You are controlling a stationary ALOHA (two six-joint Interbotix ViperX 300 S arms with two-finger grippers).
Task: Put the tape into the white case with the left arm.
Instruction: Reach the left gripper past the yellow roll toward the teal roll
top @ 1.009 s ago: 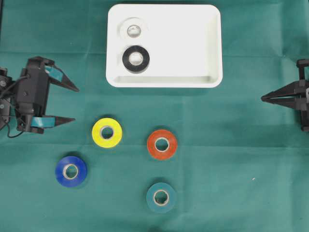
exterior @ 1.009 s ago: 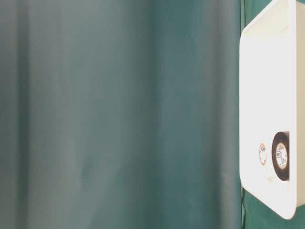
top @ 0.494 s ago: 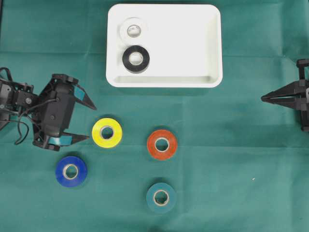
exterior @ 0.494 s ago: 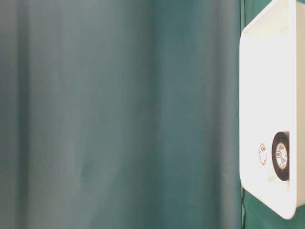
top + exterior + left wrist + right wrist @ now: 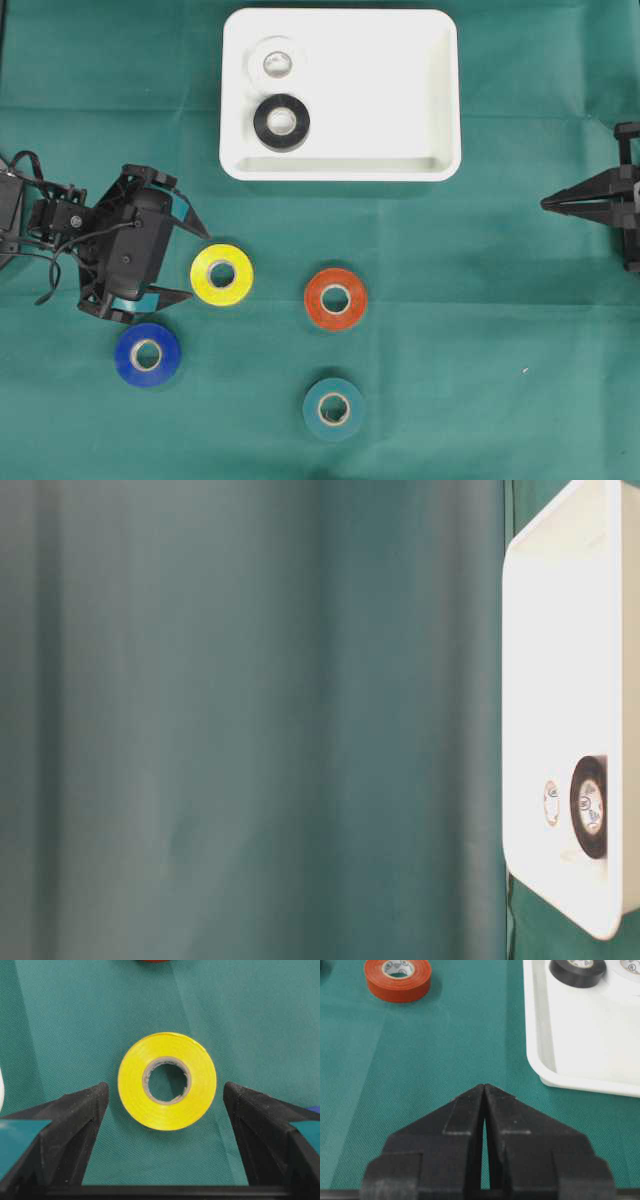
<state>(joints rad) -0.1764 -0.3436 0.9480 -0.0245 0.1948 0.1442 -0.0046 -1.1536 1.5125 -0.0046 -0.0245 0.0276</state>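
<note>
A yellow tape [image 5: 238, 284] lies flat on the green cloth, just right of my left gripper [image 5: 198, 265]. That gripper is open, and its teal-banded fingers [image 5: 180, 211] point at the roll without touching it. In the left wrist view the yellow tape [image 5: 202, 1080] lies just beyond the fingertips of the left gripper [image 5: 165, 1091], centred on the gap. The white case [image 5: 400, 80] stands at the top centre and holds a black tape [image 5: 262, 122] and a white tape [image 5: 254, 62]. My right gripper [image 5: 545, 203] rests shut at the right edge, holding nothing.
A red tape [image 5: 318, 300], a blue tape [image 5: 128, 356] and a dark teal tape [image 5: 314, 410] lie loose on the cloth. The blue one is just below the left gripper. The right wrist view shows the right gripper [image 5: 484, 1086], the red tape [image 5: 397, 987] and the case's corner [image 5: 580, 1050].
My left arm has swung right and down from the left edge toward the yellow tape, staying open. The right arm and all the tapes have not moved.
</note>
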